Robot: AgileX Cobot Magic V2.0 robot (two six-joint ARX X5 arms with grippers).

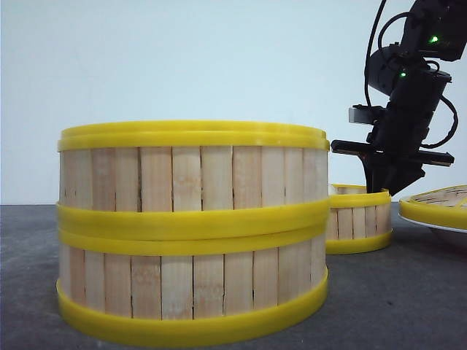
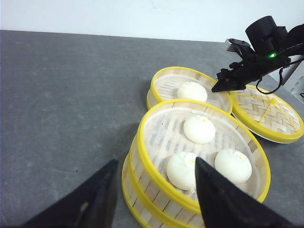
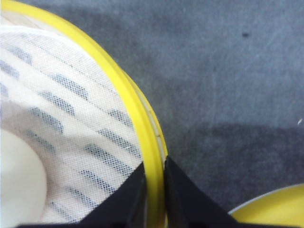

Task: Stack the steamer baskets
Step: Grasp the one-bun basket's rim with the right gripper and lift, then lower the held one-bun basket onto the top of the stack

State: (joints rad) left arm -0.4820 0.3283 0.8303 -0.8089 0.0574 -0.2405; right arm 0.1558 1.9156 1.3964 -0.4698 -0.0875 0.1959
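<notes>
1. Grey, slightly mottled tabletop (image 2: 61,104) runs back to a plain white wall (image 1: 182,58).
2. Close to the front camera, two round steamer baskets of pale upright bamboo slats with thick yellow plastic rings stand stacked (image 1: 193,233), blocking much of the view behind them.
3. Three white buns (image 2: 199,129) lie on a mesh liner in the top basket of the stack.
4. A third, single steamer basket (image 2: 190,88) of the same make sits just behind the stack, holding one white bun.
5. Beside it lies a flat woven bamboo lid with a yellow rim (image 2: 266,114).
6. The right gripper (image 3: 154,190) reaches down from an upright black arm; its fingers are pinched on the single basket's yellow rim, one inside, one outside.
7. The left gripper (image 2: 154,194) hovers above the stack's near edge, black fingers spread apart and holding nothing.
</notes>
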